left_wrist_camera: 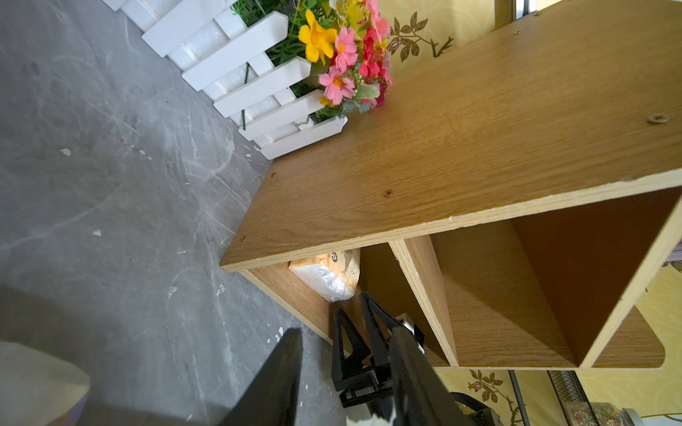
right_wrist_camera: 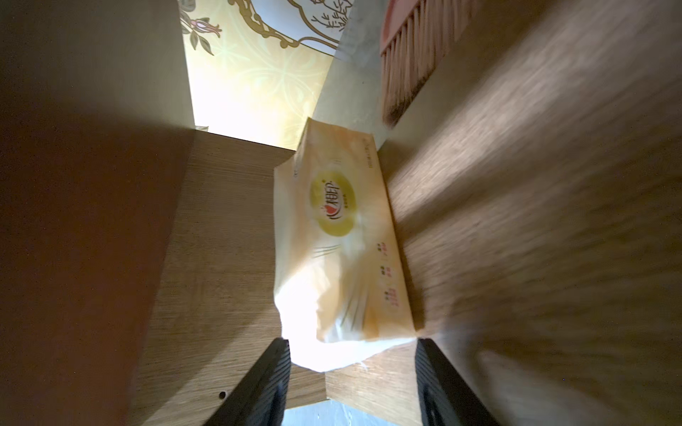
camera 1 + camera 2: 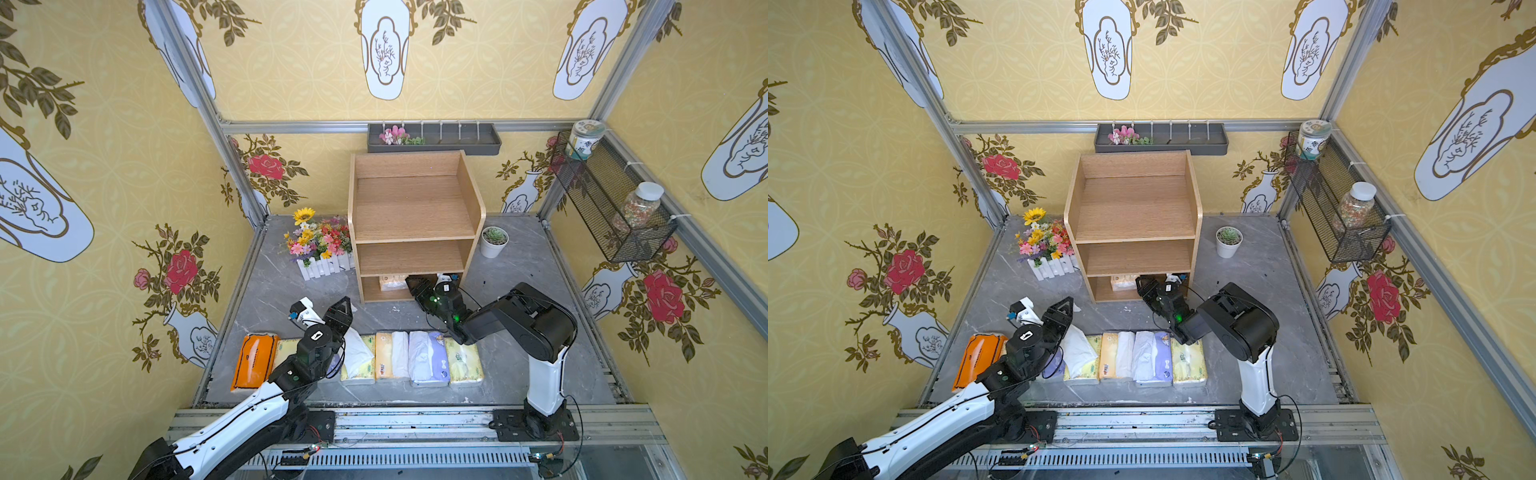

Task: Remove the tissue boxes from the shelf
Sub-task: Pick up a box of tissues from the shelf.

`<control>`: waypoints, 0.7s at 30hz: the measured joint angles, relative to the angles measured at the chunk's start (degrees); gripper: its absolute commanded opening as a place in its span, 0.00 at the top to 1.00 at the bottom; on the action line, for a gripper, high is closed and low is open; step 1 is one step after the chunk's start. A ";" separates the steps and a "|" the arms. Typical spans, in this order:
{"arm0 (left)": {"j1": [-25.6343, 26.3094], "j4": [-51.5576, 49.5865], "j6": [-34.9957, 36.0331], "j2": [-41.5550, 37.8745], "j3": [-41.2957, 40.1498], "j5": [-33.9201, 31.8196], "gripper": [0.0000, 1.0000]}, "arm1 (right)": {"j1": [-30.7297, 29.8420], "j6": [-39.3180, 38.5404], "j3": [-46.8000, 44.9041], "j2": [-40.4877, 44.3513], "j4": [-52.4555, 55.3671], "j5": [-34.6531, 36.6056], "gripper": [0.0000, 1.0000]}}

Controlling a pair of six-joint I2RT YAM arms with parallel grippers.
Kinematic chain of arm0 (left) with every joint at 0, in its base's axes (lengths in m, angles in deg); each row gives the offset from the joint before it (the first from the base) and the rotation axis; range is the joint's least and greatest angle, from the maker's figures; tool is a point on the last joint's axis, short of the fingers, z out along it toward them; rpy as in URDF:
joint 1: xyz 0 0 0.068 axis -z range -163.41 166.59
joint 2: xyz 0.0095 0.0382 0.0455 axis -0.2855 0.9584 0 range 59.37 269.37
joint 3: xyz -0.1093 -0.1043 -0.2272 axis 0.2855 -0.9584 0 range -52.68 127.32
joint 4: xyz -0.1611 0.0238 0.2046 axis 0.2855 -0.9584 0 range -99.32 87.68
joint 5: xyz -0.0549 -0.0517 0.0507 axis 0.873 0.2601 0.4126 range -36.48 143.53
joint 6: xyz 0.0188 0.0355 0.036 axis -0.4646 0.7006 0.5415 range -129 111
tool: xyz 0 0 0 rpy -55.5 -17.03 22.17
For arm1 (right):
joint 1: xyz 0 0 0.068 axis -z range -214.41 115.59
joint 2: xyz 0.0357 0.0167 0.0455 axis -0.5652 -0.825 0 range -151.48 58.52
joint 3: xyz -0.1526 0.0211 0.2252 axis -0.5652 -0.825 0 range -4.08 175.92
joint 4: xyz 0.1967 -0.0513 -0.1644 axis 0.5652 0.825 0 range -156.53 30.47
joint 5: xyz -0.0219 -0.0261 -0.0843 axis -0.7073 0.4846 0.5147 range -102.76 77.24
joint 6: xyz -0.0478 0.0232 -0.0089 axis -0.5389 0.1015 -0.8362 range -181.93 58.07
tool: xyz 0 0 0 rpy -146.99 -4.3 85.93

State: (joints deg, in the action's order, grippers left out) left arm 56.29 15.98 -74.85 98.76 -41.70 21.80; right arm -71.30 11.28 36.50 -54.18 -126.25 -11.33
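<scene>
Soft, tan, plastic-wrapped tissue pack (image 2: 339, 236)

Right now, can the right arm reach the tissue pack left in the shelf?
Probably yes: the right arm has its jaws open at the shelf's bottom tier, straddling the pale orange tissue pack's near end; nothing between.

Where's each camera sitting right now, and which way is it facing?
Top views: high over the front, looking down at the shelf, the row of tissue packs, the left gripper and right gripper.
Left wrist: low over the table, facing the shelf's side; its fingers show.
Right wrist: at the bottom tier's mouth, looking in at the tan tissue pack between its fingers.
Shared: both wrist views show that pack.
</scene>
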 measured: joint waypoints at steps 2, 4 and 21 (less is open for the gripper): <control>0.00 0.09 0.00 0.00 -0.07 0.00 0.55 | 0.00 -0.02 0.33 -0.26 -0.13 -0.07 0.42; 0.00 0.09 0.00 0.07 -0.15 0.02 0.55 | 0.04 -0.09 0.61 -0.52 -0.20 -0.07 0.42; 0.00 0.09 -0.17 0.24 -0.24 0.22 0.55 | 0.00 -5.31 4.07 -1.51 4.57 -0.22 0.48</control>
State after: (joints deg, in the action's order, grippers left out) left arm 56.29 16.07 -75.02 99.01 -41.94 22.02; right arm -71.30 5.96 40.57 -55.69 -121.68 -11.55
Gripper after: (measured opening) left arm 0.446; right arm 0.521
